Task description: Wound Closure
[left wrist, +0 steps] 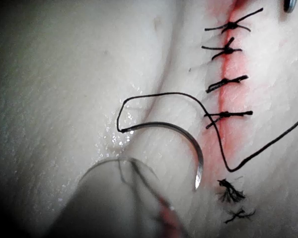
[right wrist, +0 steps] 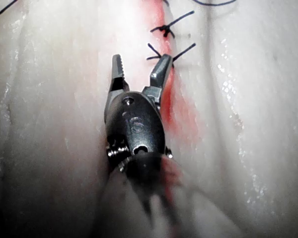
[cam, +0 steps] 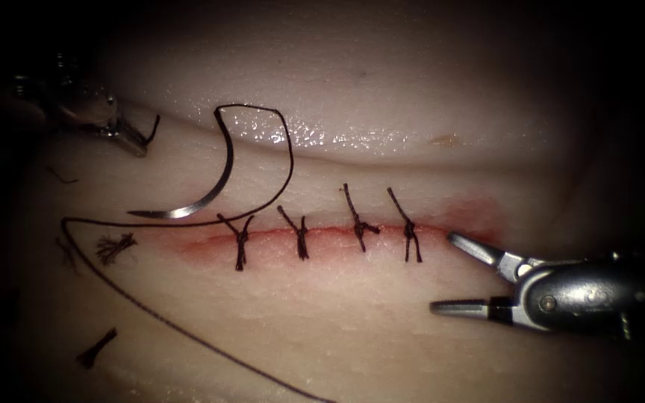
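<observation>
Endoscope view: pale tissue (cam: 382, 321) fills the frame, crossed by a horizontal cut (cam: 322, 237) edged with red fluid (cam: 479, 216). Four dark knotted stitches (cam: 300, 235) sit in a row across the cut.

The curved needle (cam: 207, 190) lies free on the surface of the tissue, above the left end of the cut, not passed through the tissue and held by neither tool. Its point faces left and rests near the leftmost stitch; its blunt end rises toward the top. The thread (cam: 281, 160) leaves that blunt end, arcs to the right, sweeps down and left along the cut, then doubles back and trails off toward the bottom edge. A few short cut ends of thread (cam: 113, 246) lie on the tissue left of the cut.

The right tool (cam: 449, 275) comes in from the right, just past the right end of the cut. Its two jaws are spread apart and hold nothing.

The left tool (cam: 125, 134) sits in the dim upper left, well apart from the needle. A short dark strand seems to stick out at its tip, but the light there is too poor to tell whether its jaws are parted or closed.

Right wrist view: the same right tool (right wrist: 141, 67), jaws parted and empty, above the reddened cut near two stitches.

Left wrist view: the needle (left wrist: 184, 136) lies flat beside the cut, with the thread (left wrist: 159, 95) looping off its end.
</observation>
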### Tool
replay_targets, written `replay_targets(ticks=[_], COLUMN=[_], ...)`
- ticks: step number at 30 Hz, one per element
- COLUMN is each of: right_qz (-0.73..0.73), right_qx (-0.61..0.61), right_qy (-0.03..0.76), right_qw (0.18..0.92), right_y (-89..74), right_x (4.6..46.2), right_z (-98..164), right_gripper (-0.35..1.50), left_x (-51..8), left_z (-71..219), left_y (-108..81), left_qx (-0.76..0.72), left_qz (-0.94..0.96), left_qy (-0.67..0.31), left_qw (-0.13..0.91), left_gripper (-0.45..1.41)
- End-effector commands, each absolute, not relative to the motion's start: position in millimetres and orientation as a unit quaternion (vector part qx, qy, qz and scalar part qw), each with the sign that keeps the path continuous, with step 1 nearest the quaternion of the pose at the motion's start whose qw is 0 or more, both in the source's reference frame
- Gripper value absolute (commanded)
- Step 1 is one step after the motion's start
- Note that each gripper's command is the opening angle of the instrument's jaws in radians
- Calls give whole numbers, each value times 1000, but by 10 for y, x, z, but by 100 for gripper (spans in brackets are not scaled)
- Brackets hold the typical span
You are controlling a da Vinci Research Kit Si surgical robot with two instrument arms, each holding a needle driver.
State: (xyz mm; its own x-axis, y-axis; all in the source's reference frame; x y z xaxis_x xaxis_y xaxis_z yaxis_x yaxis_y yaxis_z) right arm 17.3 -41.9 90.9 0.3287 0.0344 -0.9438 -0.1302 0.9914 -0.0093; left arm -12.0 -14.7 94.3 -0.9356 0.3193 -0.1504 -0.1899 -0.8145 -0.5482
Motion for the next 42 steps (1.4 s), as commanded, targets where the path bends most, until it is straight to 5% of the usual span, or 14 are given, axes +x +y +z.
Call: replay_targets(ticks=[1, 4, 6, 9, 17, 23, 34, 42], right_qz=[50, 50, 49, 49, 50, 53, 53, 52], right_qx=[-41, -41, -41, -40, -41, -40, -41, -41], right_qy=[578, 578, 579, 579, 578, 577, 579, 579], right_qw=[813, 813, 813, 813, 814, 814, 813, 812], right_y=[-423, -424, -425, -425, -423, -425, -433, -433], right_x=[181, 181, 180, 178, 180, 183, 180, 178], right_z=[916, 915, 914, 913, 915, 915, 916, 916], right_gripper=[136, 136, 135, 133, 131, 131, 131, 131], left_x=[-125, -122, -117, -106, -73, -78, -104, -119], left_z=[952, 958, 960, 959, 941, 926, 941, 940], left_y=[-150, -153, -155, -153, -129, -90, -76, -92], left_qx=[-114, -93, -72, -54, -19, -19, -73, -96], left_qz=[946, 949, 951, 952, 961, 980, 981, 992], left_qy=[-273, -277, -285, -289, -257, -146, -134, -82], left_qw=[130, 114, 94, 85, 104, 133, 116, -4], left_gripper=[16, 68, 126, 140, 131, 91, 94, 96])
